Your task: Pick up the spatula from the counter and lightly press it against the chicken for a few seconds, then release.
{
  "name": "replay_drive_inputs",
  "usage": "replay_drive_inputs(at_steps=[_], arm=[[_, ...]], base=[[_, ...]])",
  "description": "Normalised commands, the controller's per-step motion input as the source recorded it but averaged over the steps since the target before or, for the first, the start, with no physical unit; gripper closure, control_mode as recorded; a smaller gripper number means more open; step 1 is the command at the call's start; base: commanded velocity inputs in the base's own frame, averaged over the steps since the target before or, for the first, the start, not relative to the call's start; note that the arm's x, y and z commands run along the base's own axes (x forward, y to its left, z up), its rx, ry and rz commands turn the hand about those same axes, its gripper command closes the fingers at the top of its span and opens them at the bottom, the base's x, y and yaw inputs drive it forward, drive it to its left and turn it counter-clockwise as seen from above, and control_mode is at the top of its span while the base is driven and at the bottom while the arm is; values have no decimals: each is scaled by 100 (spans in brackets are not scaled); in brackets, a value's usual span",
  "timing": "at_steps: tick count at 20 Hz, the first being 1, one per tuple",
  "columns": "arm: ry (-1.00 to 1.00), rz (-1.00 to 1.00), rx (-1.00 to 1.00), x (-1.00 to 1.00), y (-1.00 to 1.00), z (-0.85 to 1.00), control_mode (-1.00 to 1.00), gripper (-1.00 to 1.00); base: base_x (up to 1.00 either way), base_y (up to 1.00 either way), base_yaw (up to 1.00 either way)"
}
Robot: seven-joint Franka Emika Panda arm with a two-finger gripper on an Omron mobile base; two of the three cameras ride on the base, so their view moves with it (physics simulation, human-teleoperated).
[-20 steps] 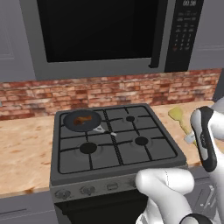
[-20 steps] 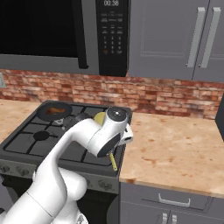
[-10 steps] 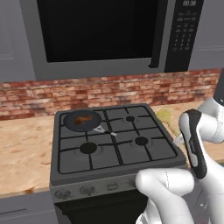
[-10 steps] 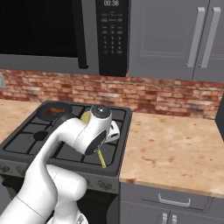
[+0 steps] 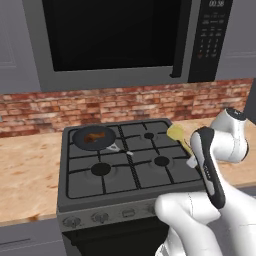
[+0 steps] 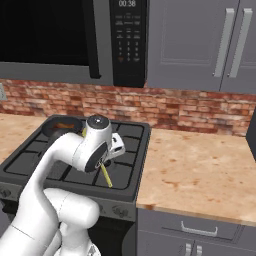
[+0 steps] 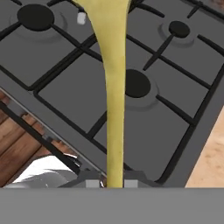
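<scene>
Over the stove, pan on the rear-left burner, the yellow spatula hangs above the right-hand burners, claw clamped on its handle, so best swing the blade across and lower it flat, gently, onto the chicken in that pan.

One spatula; one pan — one chicken piece inside; three bare burners; one microwave.
</scene>
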Motion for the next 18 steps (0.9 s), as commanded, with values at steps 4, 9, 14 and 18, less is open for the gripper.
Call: replay_drive_inputs(at_steps=[4,9,14,18], arm=[[5,3,-5,12,24,1,-100,100],[7,2,-3,29,30,0,-100,100],[8,2,-2,35,26,0,-100,100],[7,3,0,38,27,0,-100,100]], base=[[0,0,0],[0,0,0],[0,0,0],[0,0,0]])
